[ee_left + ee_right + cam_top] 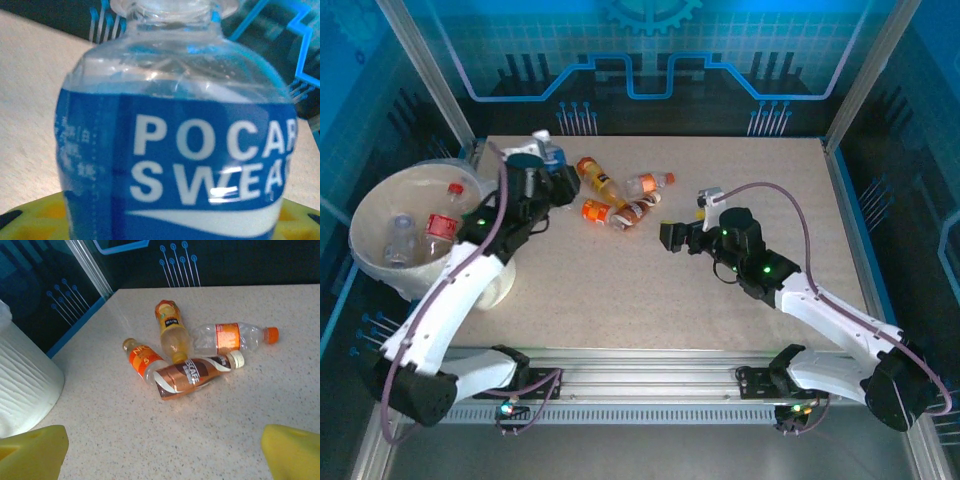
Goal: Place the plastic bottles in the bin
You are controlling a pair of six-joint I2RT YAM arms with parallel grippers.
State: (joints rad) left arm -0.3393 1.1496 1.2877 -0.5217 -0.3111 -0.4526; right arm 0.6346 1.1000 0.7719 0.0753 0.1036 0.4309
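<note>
Left wrist view: the blue-labelled bottle (pixel 175 165) is clamped at its label by the left gripper (pixel 165 222); judged light, easily dented.

Speckled beige table (pixel 650 300), blue circuit-pattern walls (pixel 740 40), aluminium frame posts (pixel 427 72).

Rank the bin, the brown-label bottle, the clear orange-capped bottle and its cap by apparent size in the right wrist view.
1. bin, though cropped by the frame.
2 and 3. brown-label bottle and clear orange-capped bottle look alike; the brown one lies nearer, so unranked.
4. orange cap.
</note>
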